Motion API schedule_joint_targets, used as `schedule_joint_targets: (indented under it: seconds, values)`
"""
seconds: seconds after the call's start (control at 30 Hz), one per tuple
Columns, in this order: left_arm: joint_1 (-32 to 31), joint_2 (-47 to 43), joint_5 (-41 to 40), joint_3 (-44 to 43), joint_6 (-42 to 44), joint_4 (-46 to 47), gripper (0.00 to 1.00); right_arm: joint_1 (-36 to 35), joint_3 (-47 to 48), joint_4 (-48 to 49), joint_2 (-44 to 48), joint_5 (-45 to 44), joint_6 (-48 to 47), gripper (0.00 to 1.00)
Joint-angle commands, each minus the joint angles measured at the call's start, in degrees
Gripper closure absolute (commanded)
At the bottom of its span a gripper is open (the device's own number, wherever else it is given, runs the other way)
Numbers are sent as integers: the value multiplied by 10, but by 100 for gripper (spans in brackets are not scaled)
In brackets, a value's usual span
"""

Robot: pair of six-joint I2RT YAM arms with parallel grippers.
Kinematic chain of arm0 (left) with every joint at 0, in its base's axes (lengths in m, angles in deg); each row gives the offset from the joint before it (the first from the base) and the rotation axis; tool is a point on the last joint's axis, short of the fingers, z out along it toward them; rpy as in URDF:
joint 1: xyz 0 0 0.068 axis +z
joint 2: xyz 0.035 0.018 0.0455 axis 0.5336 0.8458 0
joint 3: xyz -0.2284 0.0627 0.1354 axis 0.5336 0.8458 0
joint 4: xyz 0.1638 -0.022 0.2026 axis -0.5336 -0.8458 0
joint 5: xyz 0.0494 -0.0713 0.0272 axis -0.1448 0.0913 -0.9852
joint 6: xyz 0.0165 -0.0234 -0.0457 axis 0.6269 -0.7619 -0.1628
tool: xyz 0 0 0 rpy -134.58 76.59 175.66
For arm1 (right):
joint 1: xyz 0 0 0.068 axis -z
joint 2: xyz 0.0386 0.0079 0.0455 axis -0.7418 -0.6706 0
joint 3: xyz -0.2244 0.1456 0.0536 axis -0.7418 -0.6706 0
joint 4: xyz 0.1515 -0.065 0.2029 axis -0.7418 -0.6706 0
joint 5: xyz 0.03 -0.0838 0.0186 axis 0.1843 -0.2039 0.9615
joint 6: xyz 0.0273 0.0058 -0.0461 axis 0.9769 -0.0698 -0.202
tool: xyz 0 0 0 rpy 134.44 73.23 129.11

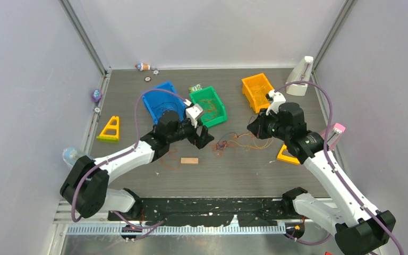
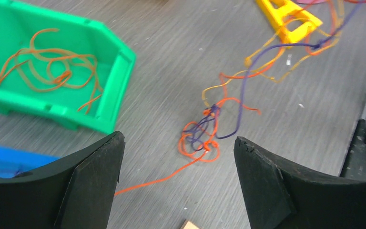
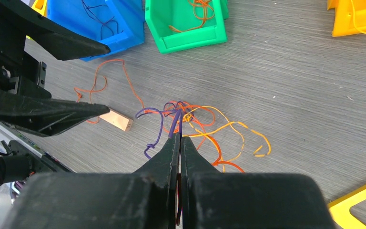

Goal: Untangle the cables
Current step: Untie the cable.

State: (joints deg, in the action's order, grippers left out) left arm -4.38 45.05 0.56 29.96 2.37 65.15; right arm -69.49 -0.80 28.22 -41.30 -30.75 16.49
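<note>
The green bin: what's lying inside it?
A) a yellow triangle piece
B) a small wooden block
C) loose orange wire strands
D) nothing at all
C: the left wrist view shows orange strands curled loosely on the floor of the green bin.

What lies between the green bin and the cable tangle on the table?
Nothing: in the left wrist view the stretch of table between the green bin and the cables is bare.
</note>
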Motion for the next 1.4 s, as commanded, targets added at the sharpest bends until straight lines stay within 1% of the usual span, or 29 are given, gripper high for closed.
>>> schedule_joint_targets:
  seconds: [0.0, 0.13, 0.23, 0.43, 0.53, 0.63, 0.73, 0.87, 0.97, 1.0, 1.03, 1.13, 1.2, 1.3, 1.37]
  values:
    - [-10, 9, 104, -34, 27, 78, 15, 2, 23, -2, 6, 8, -10, 95]
    - [-15, 24, 140, -46, 30, 58, 16, 2, 20, 0, 1, 12, -9, 95]
    - [-17, 25, 125, -48, 32, 29, 17, 2, 20, 1, -3, 11, -9, 95]
    - [-23, 18, 85, -15, 39, -24, 21, 2, 18, 0, -1, -9, -8, 95]
    - [-25, 29, 53, -4, 68, -45, 23, 2, 18, 0, 1, -9, -6, 94]
    - [-26, 55, 33, -12, 82, -56, 25, 2, 18, 0, 1, -6, -5, 94]
    - [-26, 98, 23, -41, 93, -78, 27, 2, 18, 0, 1, -4, -4, 95]
    - [-36, 152, 21, -73, 103, -88, 29, 2, 16, 1, 7, -5, -3, 95]
    - [-51, 175, 26, -82, 110, -82, 30, 2, 14, 0, 11, -8, -3, 95]
    - [-57, 181, 26, -83, 115, -81, 34, 2, 12, 0, 12, -9, -2, 95]
    - [-62, 188, 23, -86, 119, -82, 43, 2, 11, -1, 12, -12, -2, 95]
    - [-68, 200, 17, -95, 121, -98, 79, 2, 6, -1, 14, -19, 1, 95]
    - [-68, 194, 18, -94, 119, -102, 99, 2, 1, -1, 16, -28, 1, 95]
    - [-68, 158, 5, -75, 104, -88, 100, 2, -14, 1, 19, -58, 3, 95]
    - [-68, 127, -9, -61, 94, -80, 100, 2, -35, 3, 21, -95, 7, 94]
